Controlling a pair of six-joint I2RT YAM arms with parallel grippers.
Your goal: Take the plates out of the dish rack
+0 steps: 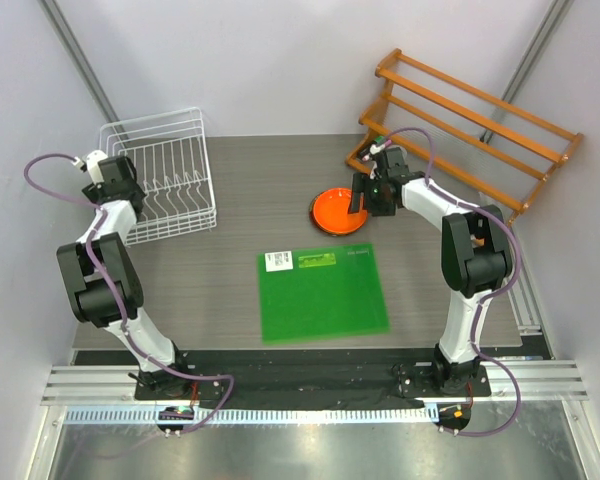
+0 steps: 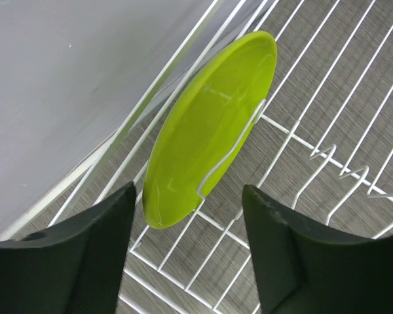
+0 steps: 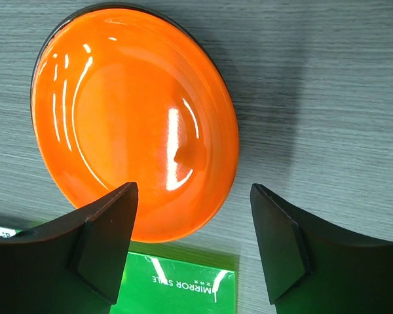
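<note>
The white wire dish rack [image 1: 170, 175] stands at the back left. In the left wrist view a plain lime green plate [image 2: 209, 131] stands tilted on edge between the rack's wires [image 2: 327, 104]. My left gripper [image 2: 190, 242] is open and empty just above it, at the rack's left side [image 1: 118, 185]. The plain orange plate [image 1: 340, 211] lies flat on the table right of centre, and a dark edge shows under its rim [image 3: 52, 33]. My right gripper [image 3: 193, 242] is open and empty, hovering over the orange plate's [image 3: 131, 118] near edge. The two patterned plates are out of view.
A flat green square mat [image 1: 322, 292] lies in front of the orange plate; its corner shows in the right wrist view [image 3: 177, 284]. An orange wooden slatted shelf [image 1: 470, 125] leans at the back right, close behind my right arm. Grey walls close in both sides.
</note>
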